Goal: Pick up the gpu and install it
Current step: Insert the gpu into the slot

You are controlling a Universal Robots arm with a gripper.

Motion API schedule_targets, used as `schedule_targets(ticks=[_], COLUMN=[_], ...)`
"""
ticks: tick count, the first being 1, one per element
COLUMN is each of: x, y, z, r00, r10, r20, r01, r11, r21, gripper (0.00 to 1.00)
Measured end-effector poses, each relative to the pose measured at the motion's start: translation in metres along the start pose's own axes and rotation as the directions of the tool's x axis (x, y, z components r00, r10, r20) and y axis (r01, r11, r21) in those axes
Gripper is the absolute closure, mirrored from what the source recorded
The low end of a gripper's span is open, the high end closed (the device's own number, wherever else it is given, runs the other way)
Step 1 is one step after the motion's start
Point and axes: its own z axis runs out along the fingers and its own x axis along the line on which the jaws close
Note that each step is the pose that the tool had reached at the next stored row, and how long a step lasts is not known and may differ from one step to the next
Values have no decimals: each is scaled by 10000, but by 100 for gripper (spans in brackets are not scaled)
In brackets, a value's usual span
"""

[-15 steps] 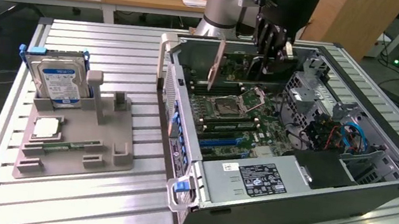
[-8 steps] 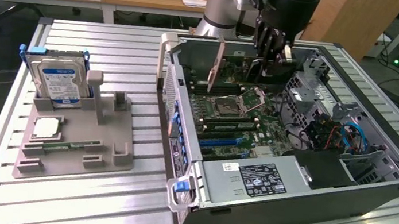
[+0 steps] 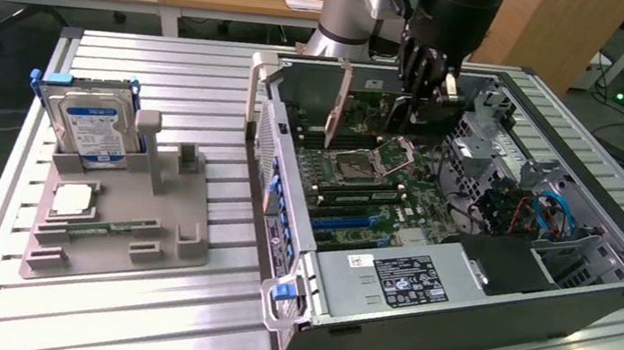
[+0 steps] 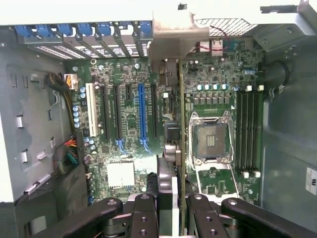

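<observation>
gpu (image 4: 168,184) on edge, bracket (image 4: 178,30) rearward

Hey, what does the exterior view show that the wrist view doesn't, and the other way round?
Exterior view only: the grey holder beside the case on the exterior view's left, the hard drive standing upright in it, and the power supply in the case. Clearer in the wrist view: the row of expansion slots, and the gpu held edge-on beside them. Both: the gripper, the open case's motherboard and the processor socket.
</observation>
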Motion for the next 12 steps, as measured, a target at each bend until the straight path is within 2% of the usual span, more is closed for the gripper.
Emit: schedule_targets(ticks=[1,3,9,12], x=[1,1,9,11], y=[2,4,12,27], z=[18,37,130,185], r00=[10000,10000,9995,9994], r10=[4,7,-320,-327], r20=[-1,40,64,66], r01=[-4,-7,320,327], r11=[10000,10000,9995,9995], r21=[-3,-8,-23,-24], gripper=[72,72,72,72])
